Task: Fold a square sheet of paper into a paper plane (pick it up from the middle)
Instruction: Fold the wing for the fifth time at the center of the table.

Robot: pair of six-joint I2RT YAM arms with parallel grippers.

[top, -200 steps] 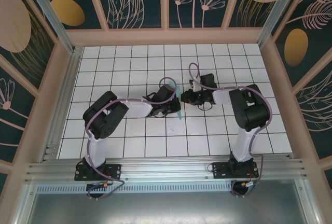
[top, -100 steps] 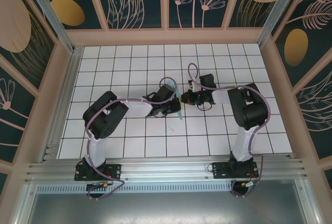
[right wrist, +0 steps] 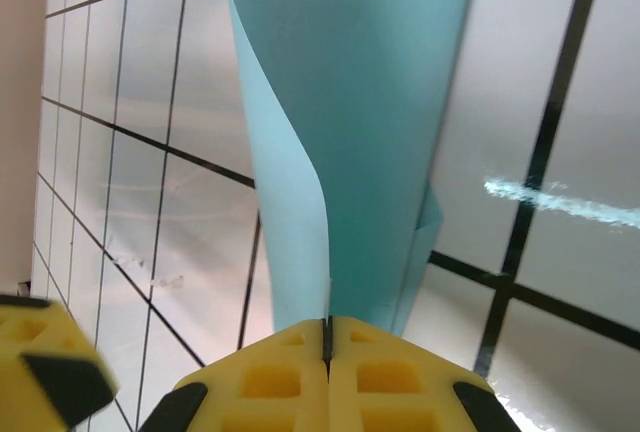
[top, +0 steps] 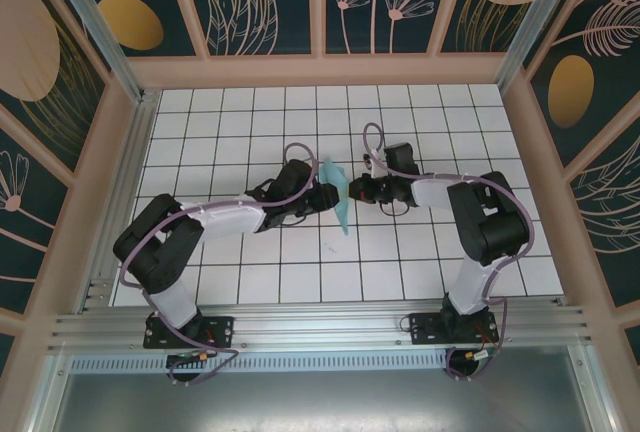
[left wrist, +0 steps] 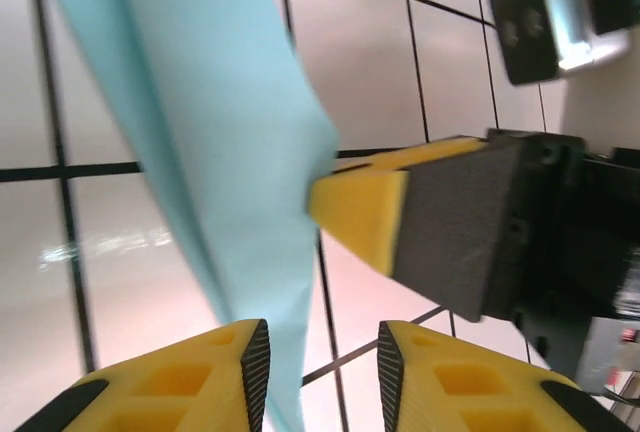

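Observation:
The paper plane (top: 338, 198) is a slim folded piece of light teal-blue paper, held above the white grid table (top: 250, 122) between the two grippers. My right gripper (top: 353, 190) is shut on its edge. In the right wrist view the yellow fingers (right wrist: 290, 377) meet at the right gripper (right wrist: 327, 330), and the paper (right wrist: 350, 102) flares away from them in loose layers. My left gripper (top: 318, 196) stands open just left of the paper. In the left wrist view the paper (left wrist: 215, 122) runs down beside the inner pad of one finger of the left gripper (left wrist: 320, 367). The right gripper's yellow finger (left wrist: 360, 207) pinches its edge.
Wooden walls (top: 520, 142) with metal posts close in the table on three sides. The arm bases stand on the metal rail (top: 320, 327) at the near edge. The left arm lies stretched low across the left half of the table.
My left gripper has opened and let go of the paper. The left arm's elbow has dropped and swung left. The paper now hangs from the right gripper alone and shows wider.

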